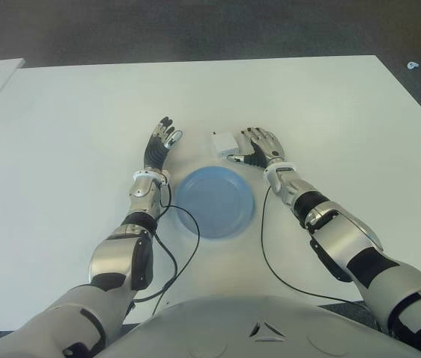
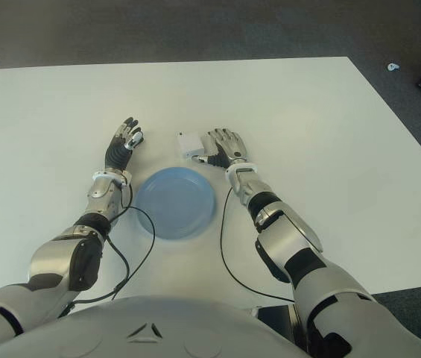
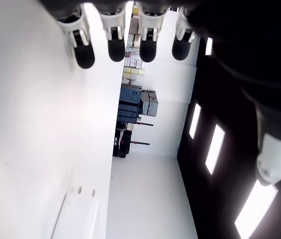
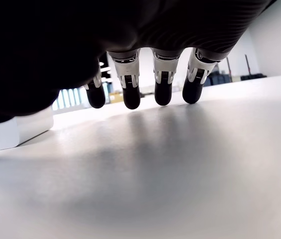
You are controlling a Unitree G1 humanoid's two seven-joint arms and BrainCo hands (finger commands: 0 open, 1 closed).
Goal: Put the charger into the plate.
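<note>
I see the white charger point(image 1: 223, 143) lying on the table point(image 1: 329, 119), just beyond the blue plate point(image 1: 215, 202). My right hand point(image 1: 261, 147) sits just beside it, fingers extended, gripping nothing. My left hand point(image 1: 159, 145) shows left of the plate, fingers spread, empty.

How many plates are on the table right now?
1. The blue plate sits on the white table between the two arms, just nearer the robot than the white charger. None seems hidden.

Arms: silver shells, black joints
Left hand point(image 1: 159, 145): silver fingers, black tips
Right hand point(image 1: 261, 147): black and silver
Cables point(image 1: 188, 250): thin, black, trailing from wrists
</note>
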